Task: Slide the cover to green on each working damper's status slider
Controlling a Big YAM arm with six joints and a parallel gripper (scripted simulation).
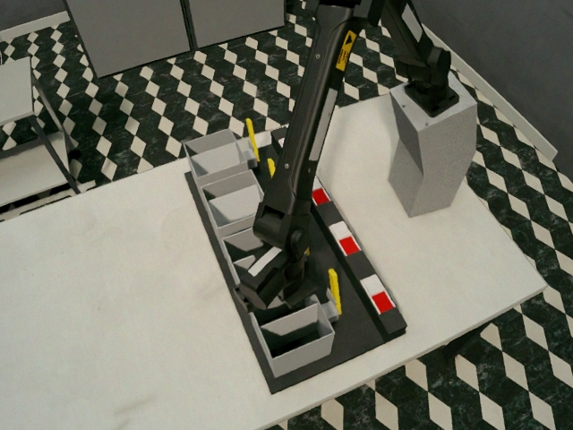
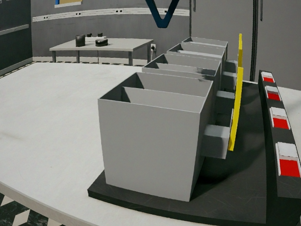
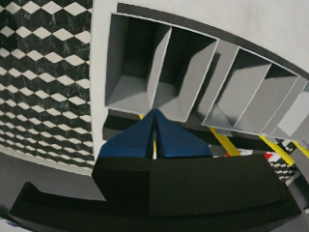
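Four grey open-top dampers stand in a row on a dark baseplate (image 1: 351,323); the nearest one (image 1: 295,339) is at the front, and it also fills the exterior view (image 2: 155,136). Each damper has a yellow lever on its side, such as the nearest lever (image 1: 334,291), also seen in the exterior view (image 2: 234,109). The slider strip (image 1: 356,259) shows red windows (image 2: 289,167) with white covers beside them. My gripper (image 3: 154,114) hangs above the row near the front damper. Its blue fingers (image 2: 162,23) are shut together on nothing, clear above the boxes.
The arm's grey pedestal (image 1: 432,148) stands on the table at the back right. My arm crosses over the far end of the slider strip and hides part of it. A side table (image 2: 102,44) with small dark items stands far behind.
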